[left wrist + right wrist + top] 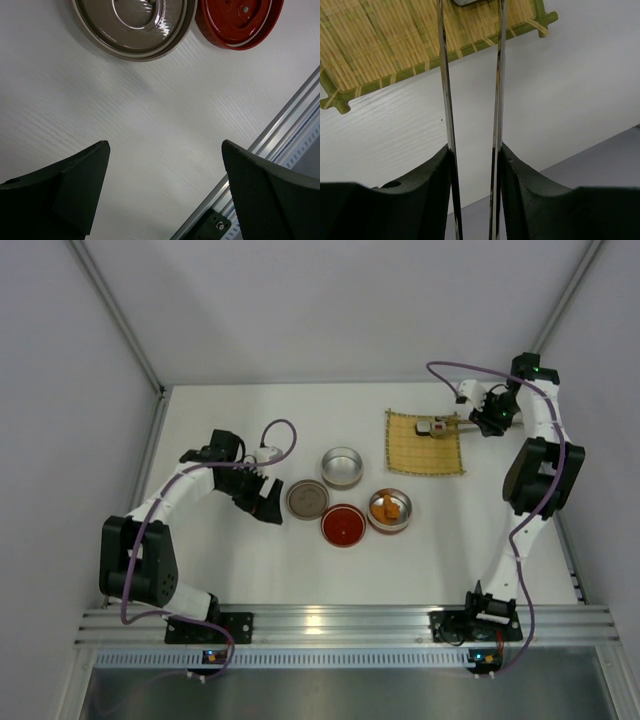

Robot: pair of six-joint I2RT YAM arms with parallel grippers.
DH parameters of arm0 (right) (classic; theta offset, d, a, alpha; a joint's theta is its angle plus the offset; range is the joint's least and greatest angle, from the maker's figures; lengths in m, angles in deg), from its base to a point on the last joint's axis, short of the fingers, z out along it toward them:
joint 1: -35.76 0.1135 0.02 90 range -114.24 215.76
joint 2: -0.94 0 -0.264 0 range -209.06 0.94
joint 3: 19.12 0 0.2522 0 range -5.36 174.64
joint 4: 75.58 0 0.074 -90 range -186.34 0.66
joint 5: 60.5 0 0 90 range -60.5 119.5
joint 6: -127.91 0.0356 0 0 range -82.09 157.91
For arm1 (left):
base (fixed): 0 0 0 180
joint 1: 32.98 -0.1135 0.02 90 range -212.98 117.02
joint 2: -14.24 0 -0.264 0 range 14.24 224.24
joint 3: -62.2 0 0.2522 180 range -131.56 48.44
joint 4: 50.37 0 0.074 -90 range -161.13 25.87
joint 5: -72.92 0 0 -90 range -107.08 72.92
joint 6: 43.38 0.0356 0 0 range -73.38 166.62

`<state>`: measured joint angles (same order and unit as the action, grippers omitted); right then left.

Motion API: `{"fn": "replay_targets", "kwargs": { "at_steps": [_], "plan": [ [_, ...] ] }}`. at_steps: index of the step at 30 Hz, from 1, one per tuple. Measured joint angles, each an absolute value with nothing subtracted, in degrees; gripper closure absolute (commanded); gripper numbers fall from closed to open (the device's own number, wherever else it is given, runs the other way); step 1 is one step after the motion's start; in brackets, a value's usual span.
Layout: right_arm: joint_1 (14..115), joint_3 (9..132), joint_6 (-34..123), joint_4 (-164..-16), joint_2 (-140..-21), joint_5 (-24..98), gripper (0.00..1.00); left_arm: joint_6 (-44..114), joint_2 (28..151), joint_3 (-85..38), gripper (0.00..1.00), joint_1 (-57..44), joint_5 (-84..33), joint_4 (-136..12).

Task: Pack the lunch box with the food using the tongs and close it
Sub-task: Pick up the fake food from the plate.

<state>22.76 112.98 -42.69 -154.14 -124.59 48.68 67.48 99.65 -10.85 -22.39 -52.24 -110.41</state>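
While the right gripper (475,157) is pinching the tongs (443,85) | tips are reaching a sushi roll (432,428) on the mat (385,40) | left gripper (165,150) is hovering, fingers spread | fried pieces (388,506) are lying in one tin (369,510); roll and closing are apparently remaining.

- Two metal tins are sitting on the desk (250,570): empty tin (342,467), filled tin (404,524).
- Two lids are lying there: grey-brown lid (307,499), red lid (343,525).
- One bamboo mat (424,450) is lying there.
- One sushi roll (432,427) is resting.
- One pair of tongs (445,85) is showing.
- Two end effectors are showing: left end effector (165,150), right end effector (475,147).
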Motion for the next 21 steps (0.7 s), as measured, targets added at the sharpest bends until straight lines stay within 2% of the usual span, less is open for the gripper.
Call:
{"fn": "replay_targets", "kwargs": {
  "at_steps": [8, 16, 21],
  "plan": [
    [21.30, 112.72, -42.10, -155.38, -120.68, 50.01, 0.84, 66.06, 98.92, -11.16, 0.02, -22.39, -52.22, -110.19],
    [21.78, 107.69, -39.74, -156.10, -106.02, 53.81, 0.90, 64.92, 94.55, -11.18, 0.02, -22.39, -51.54, -110.11],
    [28.32, 100.83, -35.89, -156.43, -95.63, 56.22, 0.94, 64.49, 93.11, -11.18, 0.02, -22.39, -51.58, -110.26]
  ]
}}
